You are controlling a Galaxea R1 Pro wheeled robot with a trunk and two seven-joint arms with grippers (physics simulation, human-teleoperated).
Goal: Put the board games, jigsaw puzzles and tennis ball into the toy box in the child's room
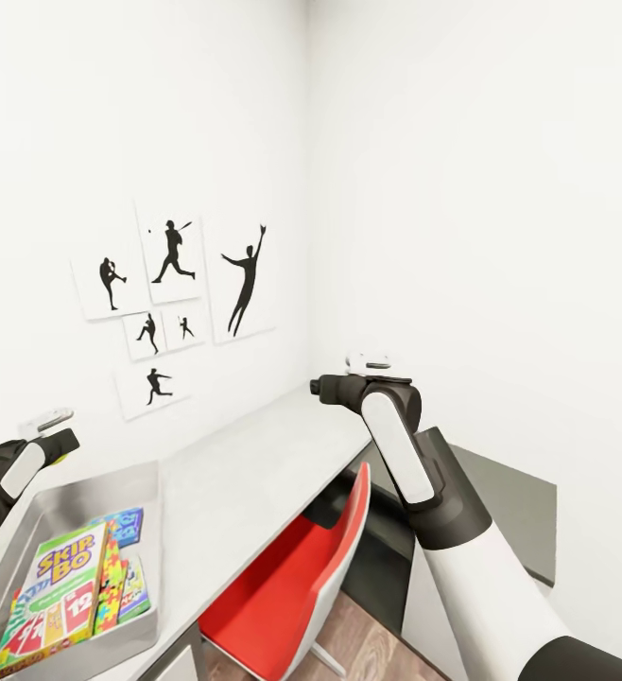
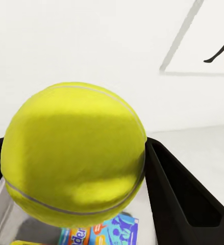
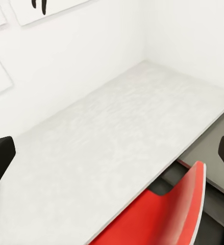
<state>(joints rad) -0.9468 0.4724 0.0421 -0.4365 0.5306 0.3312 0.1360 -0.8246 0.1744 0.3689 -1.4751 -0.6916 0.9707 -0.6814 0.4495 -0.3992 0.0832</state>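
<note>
The left pincer (image 2: 73, 168) pinches the tennis ball (image 2: 73, 153) between its dark fingers (image 2: 178, 199), held above the grey toy box (image 1: 84, 492) at the surface's (image 1: 245, 473) left end. Inside the box lie the Skip-Bo board game (image 1: 56, 591), a jigsaw puzzle (image 1: 111, 586) and a blue board game (image 1: 127, 525). Further right, a red chair (image 1: 292, 577) is tucked under the surface, and the right pincer (image 3: 112, 158) hangs spread over the bare top.

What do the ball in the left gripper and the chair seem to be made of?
The tennis ball looks like matte yellow-green felt with a pale curved seam. The chair seems to be smooth red plastic, judging by its thin shell with a pale edge, though the render leaves that open.
</note>
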